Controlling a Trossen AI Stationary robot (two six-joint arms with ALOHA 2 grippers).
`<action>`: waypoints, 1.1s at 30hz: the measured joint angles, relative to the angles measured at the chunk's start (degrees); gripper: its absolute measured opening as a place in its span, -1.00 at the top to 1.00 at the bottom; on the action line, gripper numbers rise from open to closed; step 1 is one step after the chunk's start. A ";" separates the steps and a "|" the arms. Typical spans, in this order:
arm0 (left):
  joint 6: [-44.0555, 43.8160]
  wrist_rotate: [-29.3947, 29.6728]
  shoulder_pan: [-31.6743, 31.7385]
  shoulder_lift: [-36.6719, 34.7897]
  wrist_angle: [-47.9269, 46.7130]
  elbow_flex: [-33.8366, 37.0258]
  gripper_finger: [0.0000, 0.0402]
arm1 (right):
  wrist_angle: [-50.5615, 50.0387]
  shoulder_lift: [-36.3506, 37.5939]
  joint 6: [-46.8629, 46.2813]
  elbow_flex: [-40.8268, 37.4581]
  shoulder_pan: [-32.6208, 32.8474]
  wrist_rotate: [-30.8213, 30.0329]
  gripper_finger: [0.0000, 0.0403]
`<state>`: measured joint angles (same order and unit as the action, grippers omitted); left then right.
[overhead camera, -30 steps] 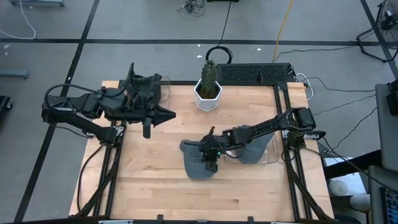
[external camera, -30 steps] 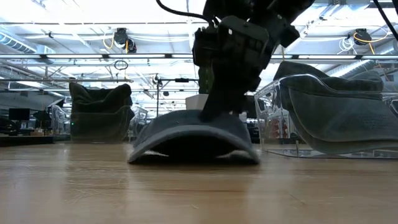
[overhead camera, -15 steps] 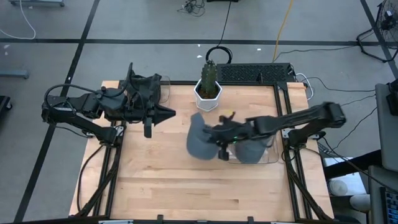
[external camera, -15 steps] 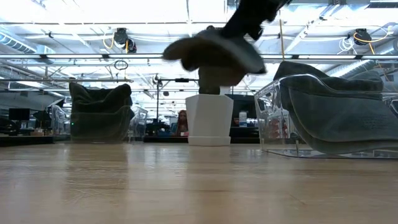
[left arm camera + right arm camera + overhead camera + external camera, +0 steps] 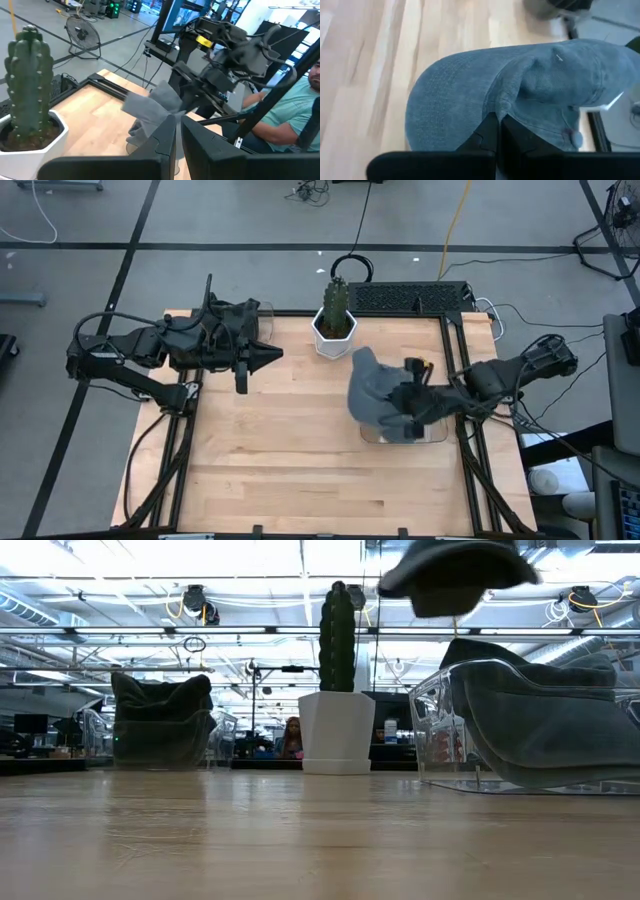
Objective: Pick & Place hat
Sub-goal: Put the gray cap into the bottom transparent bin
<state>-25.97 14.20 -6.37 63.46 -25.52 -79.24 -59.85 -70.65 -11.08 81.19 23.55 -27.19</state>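
Observation:
The grey-blue cap [image 5: 372, 388] hangs in the air over the table's right side, just above the clear bin [image 5: 432, 436]; it shows high up in the low view [image 5: 455, 575]. My right gripper [image 5: 408, 396] is shut on it. A second grey cap [image 5: 550, 715] lies inside that clear bin [image 5: 437, 735]. My left gripper [image 5: 243, 364] waits shut above the table's far left part, touching nothing. My right gripper [image 5: 497, 131] pinches the cap between its two fingers where the brim [image 5: 445, 100] meets the crown [image 5: 506, 107], on a raised fold of cloth. The cap is lifted clear of the table, with its brim toward the table's near edge and its crown [image 5: 570, 80] toward the far edge.
A cactus [image 5: 337, 300] in a white pot [image 5: 337, 732] stands at the far edge's middle. Another clear bin with a dark cap [image 5: 160, 725] sits at the far left. A person [image 5: 295, 120] sits beyond the table's right side. Bare wood [image 5: 280, 450] fills the near half.
My right gripper, now shut on the cap, has risen from the table's middle and swung toward the right edge. The cap, which lay on the wood a second ago, is lifted clear and now hangs above the right bin.

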 joint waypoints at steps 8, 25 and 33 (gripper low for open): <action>-0.08 -0.01 0.31 0.00 0.00 0.00 0.82 | -18.10 -0.07 -14.50 -0.02 9.15 0.08 1.00; 1.64 1.64 0.35 0.04 0.00 0.00 0.82 | -20.70 -5.03 -12.33 -8.32 14.84 -7.55 1.00; 0.53 1.73 0.35 0.04 -0.08 0.00 0.82 | -8.84 -5.88 -8.95 -16.60 14.84 -0.16 1.00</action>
<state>-25.44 15.93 -6.02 63.51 -25.59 -79.24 -68.69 -76.53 -20.04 64.59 38.39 -27.35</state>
